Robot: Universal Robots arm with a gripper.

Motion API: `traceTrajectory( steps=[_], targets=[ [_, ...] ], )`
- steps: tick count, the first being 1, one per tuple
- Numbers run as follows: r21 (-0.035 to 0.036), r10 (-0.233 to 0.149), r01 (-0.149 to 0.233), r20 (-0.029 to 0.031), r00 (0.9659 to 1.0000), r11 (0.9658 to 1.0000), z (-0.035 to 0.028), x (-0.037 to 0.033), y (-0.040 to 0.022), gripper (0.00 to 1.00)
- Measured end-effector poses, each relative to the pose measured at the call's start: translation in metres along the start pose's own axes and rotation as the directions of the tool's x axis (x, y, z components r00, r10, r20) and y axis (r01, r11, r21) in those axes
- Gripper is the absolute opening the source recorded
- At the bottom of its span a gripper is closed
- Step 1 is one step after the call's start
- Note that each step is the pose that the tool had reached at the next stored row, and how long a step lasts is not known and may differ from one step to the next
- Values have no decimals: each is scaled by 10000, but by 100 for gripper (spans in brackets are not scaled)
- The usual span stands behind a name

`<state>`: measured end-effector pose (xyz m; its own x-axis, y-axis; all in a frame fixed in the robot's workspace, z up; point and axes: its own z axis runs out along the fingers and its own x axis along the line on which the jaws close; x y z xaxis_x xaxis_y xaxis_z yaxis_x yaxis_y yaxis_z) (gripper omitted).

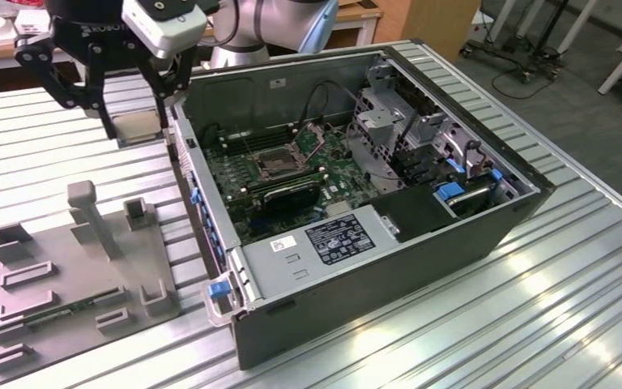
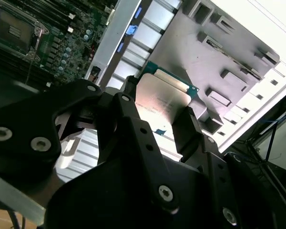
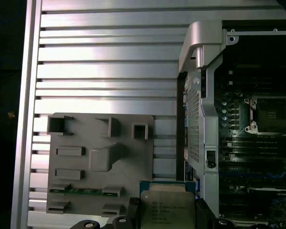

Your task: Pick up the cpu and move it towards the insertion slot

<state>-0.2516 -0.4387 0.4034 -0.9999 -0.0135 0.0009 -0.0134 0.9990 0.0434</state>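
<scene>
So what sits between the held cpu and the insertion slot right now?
In the first wrist view, the computer case's side wall stands between the cpu and the insertion slot.

I see the cpu [image 3: 166, 207], silver-faced, held level above the table; the slot [image 1: 276, 160] sits inside the case.

No legible text (labels perhaps blurred)

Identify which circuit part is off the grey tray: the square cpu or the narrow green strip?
The cpu, clamped in the gripper above the table; the green strip lies in the grey tray.
</scene>
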Motion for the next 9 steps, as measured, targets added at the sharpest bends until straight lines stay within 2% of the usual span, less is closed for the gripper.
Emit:
traceTrajectory(
  steps=[9],
  targets=[
    [-1, 1, -1, 1, 10000, 10000, 4, -123, -2, 54]
  ],
)
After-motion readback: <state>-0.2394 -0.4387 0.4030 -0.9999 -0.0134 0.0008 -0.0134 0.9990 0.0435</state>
